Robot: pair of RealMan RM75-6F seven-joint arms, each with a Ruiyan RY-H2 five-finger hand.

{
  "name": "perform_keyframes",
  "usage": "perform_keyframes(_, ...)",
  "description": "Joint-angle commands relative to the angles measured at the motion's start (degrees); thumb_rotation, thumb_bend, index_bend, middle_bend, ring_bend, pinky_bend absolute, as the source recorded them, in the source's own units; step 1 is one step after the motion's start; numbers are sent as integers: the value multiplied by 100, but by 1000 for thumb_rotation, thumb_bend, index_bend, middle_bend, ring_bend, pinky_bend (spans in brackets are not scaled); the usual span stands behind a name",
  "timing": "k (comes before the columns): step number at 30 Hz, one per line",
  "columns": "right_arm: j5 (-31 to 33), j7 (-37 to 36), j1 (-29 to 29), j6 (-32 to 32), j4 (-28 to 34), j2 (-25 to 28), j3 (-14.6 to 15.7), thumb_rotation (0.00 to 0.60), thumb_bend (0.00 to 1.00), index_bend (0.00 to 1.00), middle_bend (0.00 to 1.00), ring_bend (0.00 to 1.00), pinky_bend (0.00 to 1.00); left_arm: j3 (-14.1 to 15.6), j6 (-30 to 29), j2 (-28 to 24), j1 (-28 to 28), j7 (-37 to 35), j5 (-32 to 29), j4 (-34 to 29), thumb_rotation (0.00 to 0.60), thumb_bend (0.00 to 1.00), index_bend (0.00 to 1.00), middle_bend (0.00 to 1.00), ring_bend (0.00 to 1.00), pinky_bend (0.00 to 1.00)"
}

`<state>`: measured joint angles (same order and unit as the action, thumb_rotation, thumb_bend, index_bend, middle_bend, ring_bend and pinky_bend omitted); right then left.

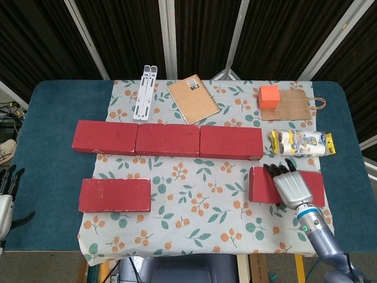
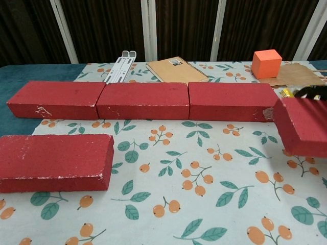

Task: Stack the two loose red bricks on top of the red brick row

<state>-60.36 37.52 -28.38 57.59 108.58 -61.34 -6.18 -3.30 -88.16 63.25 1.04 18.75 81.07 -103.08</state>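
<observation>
Brick row (image 1: 168, 140) behind two loose bricks: one (image 1: 115, 195) left, one (image 1: 262, 185) right.

Right hand (image 1: 293, 186) grips loose red brick (image 1: 262, 185) near brick row (image 1: 168, 140)

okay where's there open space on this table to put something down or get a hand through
Free: the cloth strip between the brick row and the left loose brick, running right to the lifted brick in the right hand; also the bare blue table at the left edge. Crowded: the back, with stand, notebook, orange cube, paper bag, and tape rolls.
</observation>
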Motion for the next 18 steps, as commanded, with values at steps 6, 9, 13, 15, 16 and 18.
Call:
perform_keyframes(6,1535,20,-1213,-871,514,1093,-1017,600,3,116,244,279,0,-239,133,130,120,131,-477,153,600,0,61,0,0,76)
perform_keyframes(9,2360,311,-1916,-1330,351,1188,-1172,600,3,116,244,279,0,-323,232,206,199,245,-676,210,600,0,62,0,0,76)
perform_keyframes(13,3576,743,-2985,-1841,-111,1024,-1122,600,2,116,244,279,0,-396,406,314,324,413,-904,294,600,0,62,0,0,76)
perform_keyframes(15,4299,986,-3635,-2023,-467,804,-980,600,3,116,244,279,0,-424,511,377,397,522,-1037,337,600,0,62,0,0,76)
perform_keyframes(16,4572,1066,-3879,-2072,-619,702,-915,600,3,116,244,279,0,-425,559,396,425,562,-1079,350,600,0,62,0,0,76)
perform_keyframes(18,5062,1217,-4330,-2142,-923,492,-775,600,3,116,244,279,0,-433,634,422,469,604,-1151,362,600,0,62,0,0,76)
